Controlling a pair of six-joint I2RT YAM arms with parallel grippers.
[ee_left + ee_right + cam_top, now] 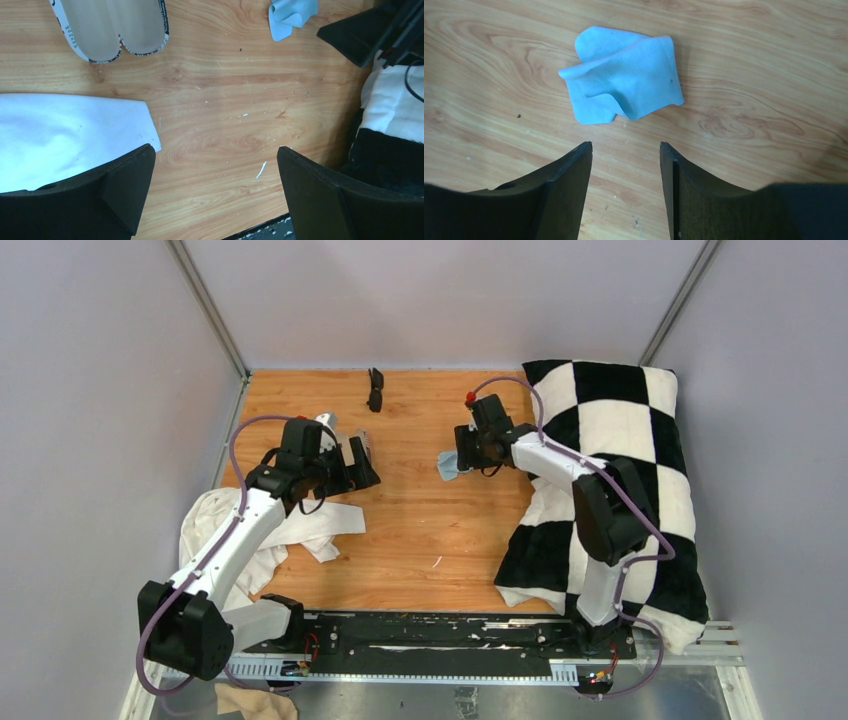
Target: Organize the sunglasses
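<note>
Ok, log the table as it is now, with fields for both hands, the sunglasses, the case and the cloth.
left hand: open, empty
right hand: open, empty
target: folded black thin-framed sunglasses, far edge of the wooden table, away from both hands
container: grey oblong case with patterned rim, on the table ahead of the left hand
wipe: crumpled light-blue cloth, on the table just ahead of the right hand
sides: black-and-white checked cushion right, white fabric left

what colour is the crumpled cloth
The cloth is light blue, clearest in the right wrist view.
</note>
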